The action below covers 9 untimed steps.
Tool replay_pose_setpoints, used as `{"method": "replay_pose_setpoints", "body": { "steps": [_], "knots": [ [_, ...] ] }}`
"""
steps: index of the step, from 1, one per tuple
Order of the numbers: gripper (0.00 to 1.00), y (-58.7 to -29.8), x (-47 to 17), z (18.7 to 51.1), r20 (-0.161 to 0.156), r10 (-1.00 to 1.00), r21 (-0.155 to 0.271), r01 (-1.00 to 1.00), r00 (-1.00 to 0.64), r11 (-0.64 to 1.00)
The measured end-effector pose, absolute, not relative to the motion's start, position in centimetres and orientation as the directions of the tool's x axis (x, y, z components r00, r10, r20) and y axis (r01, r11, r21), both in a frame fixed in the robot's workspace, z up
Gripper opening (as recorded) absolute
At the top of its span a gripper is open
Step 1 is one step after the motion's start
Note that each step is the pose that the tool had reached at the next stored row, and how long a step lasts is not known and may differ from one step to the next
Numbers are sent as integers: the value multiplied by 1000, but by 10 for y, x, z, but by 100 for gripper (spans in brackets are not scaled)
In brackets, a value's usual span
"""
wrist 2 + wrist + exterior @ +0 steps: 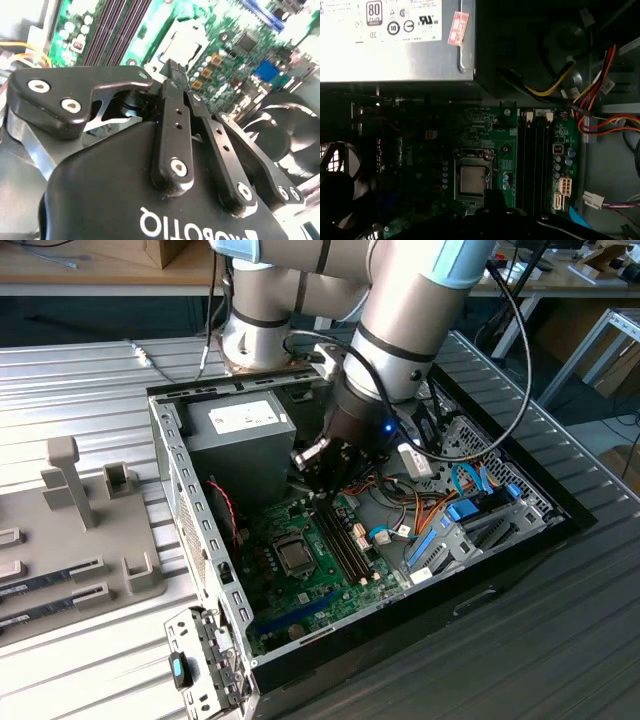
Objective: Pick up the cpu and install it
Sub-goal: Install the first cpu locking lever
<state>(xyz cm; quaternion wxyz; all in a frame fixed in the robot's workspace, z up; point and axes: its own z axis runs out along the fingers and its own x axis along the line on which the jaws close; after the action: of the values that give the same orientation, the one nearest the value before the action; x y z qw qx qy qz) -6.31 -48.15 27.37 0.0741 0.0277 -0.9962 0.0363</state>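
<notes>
While the arm leans over the open computer case (190,540), the gripper (322,483) hangs just above the green motherboard (330,580) — its fingers (172,75) pressed together at the tips, nothing between them. The cpu (472,180) sits flat in its socket (473,175) on the board, silvery top up, at roughly seven o'clock from the gripper in the exterior view — memory slots (536,165) just beside it.
</notes>
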Motion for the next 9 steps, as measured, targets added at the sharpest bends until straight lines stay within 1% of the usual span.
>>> {"method": "replay_pose_setpoints", "body": {
  "steps": [1, 3, 9],
  "knots": [
    [10, -495, -62, 264, 154, -49, -67, -60, -987, 996],
    [10, -493, -61, 253, 156, -49, -64, -60, -986, 996],
    [10, -481, -61, 248, 156, -51, -54, -60, -986, 997]
  ]
}}
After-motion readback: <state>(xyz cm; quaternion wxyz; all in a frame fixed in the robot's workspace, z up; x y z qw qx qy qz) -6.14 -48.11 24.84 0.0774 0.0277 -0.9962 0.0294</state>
